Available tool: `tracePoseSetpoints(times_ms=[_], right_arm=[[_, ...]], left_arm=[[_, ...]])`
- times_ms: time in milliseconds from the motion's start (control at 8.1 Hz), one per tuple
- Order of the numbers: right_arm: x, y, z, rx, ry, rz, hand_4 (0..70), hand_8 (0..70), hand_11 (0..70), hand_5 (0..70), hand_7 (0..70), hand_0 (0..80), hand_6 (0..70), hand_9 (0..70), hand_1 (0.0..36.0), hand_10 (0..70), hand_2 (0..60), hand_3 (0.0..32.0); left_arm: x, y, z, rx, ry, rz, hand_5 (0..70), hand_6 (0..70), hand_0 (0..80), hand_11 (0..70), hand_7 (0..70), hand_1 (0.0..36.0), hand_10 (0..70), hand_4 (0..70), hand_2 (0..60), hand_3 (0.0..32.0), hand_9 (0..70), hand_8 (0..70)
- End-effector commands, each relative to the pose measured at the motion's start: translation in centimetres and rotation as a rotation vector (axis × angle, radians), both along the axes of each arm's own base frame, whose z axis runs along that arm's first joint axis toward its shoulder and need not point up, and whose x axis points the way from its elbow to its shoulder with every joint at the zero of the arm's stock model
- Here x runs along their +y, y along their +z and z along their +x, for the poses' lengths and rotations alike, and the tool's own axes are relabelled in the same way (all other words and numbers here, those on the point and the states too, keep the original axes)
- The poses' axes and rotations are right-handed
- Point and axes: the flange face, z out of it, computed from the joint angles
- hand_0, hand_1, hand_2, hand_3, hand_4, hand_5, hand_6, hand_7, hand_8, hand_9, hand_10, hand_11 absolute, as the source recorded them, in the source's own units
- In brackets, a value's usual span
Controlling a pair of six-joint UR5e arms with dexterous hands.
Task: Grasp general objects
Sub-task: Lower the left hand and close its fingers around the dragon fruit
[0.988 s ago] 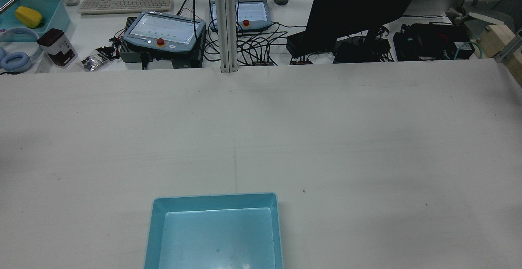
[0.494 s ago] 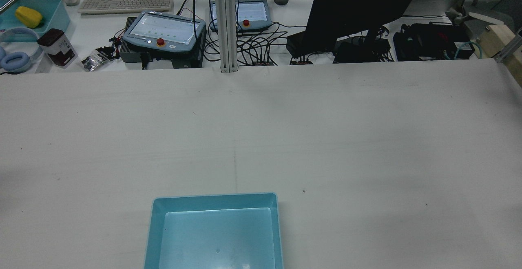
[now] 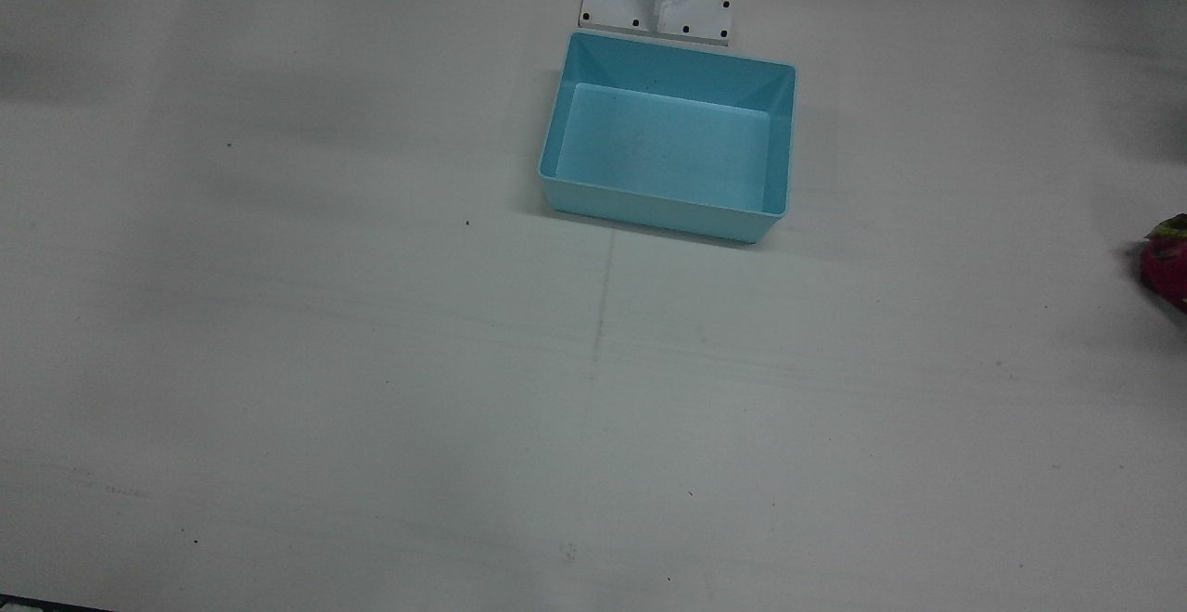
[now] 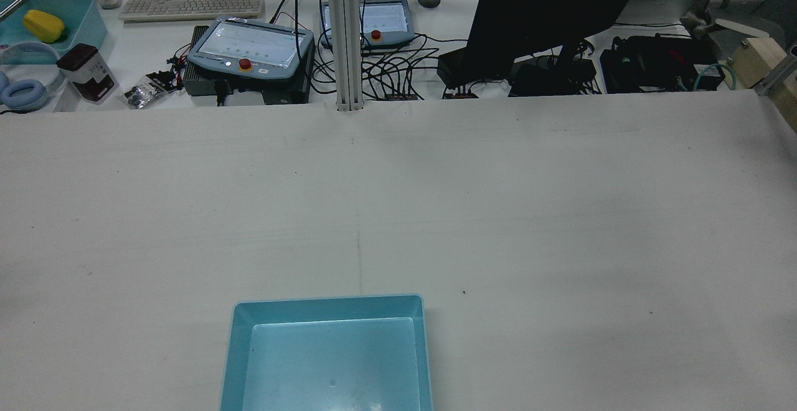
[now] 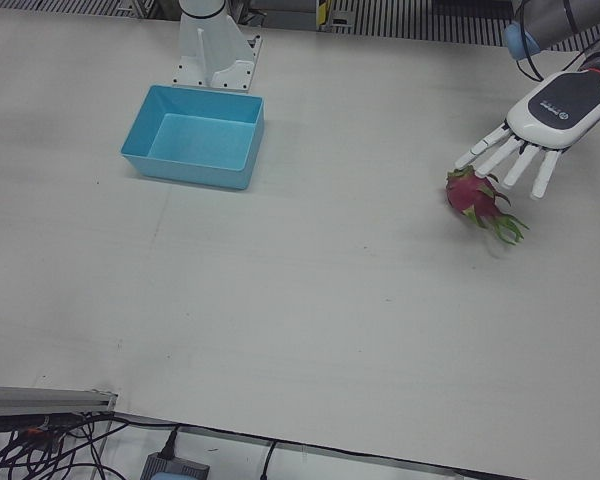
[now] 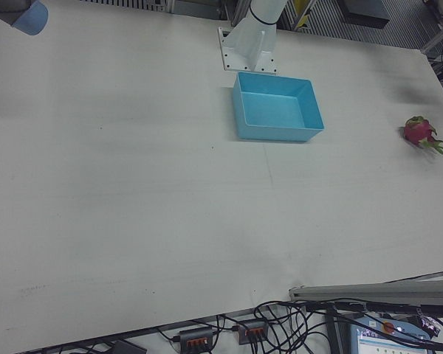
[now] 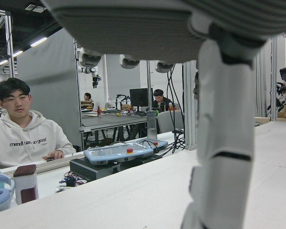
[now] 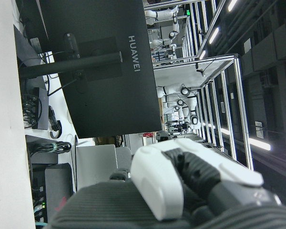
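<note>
A pink dragon fruit (image 5: 475, 197) with green scales lies on the white table at the robot's far left; it also shows as the dragon fruit (image 6: 419, 131) and, cut by the edge, the dragon fruit (image 3: 1167, 260). My left hand (image 5: 535, 125) hovers well above and behind it, open with fingers spread nearly level; they do not touch it. In the left hand view one finger (image 7: 224, 143) fills the foreground. My right hand (image 8: 181, 186) shows only as palm and one finger in its own view, with nothing seen in it. The rear view shows no hand.
An empty light-blue bin (image 3: 668, 139) stands in front of the white pedestal base (image 3: 658, 0). Beyond the table's far edge are a metal post (image 4: 345, 37), two teach pendants (image 4: 249, 47), a black monitor (image 4: 548, 12), cables and a seated person (image 7: 24, 133).
</note>
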Motion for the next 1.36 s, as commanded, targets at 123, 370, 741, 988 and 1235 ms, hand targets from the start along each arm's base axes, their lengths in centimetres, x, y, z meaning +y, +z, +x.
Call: tracePoseSetpoints(times_ms=[123,370,741,988,1235], right_arm=[[0.0,0.0,0.0,0.000,0.000,-0.001,0.0,0.0,0.0,0.0,0.0,0.0,0.0,0.0,0.0,0.0,0.0,0.0],[0.0,0.0,0.0,0.000,0.000,-0.001,0.0,0.0,0.0,0.0,0.0,0.0,0.0,0.0,0.0,0.0,0.0,0.0],[0.0,0.0,0.0,0.000,0.000,-0.001,0.0,0.0,0.0,0.0,0.0,0.0,0.0,0.0,0.0,0.0,0.0,0.0],[0.0,0.0,0.0,0.000,0.000,0.001,0.0,0.0,0.0,0.0,0.0,0.0,0.0,0.0,0.0,0.0,0.0,0.0],[0.0,0.0,0.0,0.000,0.000,0.001,0.0,0.0,0.0,0.0,0.0,0.0,0.0,0.0,0.0,0.0,0.0,0.0]], left_arm=[[0.3,2.2,2.8,-0.092,0.071,-0.001,0.0,0.0,60.7,2.1,0.0,26.5,0.0,0.0,7.8,32.0,0.0,0.0],[0.1,2.2,3.8,-0.127,0.085,0.023,0.0,0.0,62.0,0.9,0.0,27.2,0.0,0.0,7.1,32.0,0.0,0.0],[-1.0,6.1,6.0,-0.181,0.121,0.025,0.0,0.0,62.2,2.2,0.0,27.9,0.0,0.0,10.0,32.0,0.0,0.0],[-2.0,8.4,6.4,-0.185,0.134,0.004,0.0,0.0,60.0,2.7,0.0,26.8,0.0,0.0,10.3,32.0,0.0,0.0],[-1.8,8.9,7.1,-0.189,0.159,-0.009,0.0,0.0,58.5,1.8,0.0,25.5,0.0,0.0,10.3,32.0,0.0,0.0]])
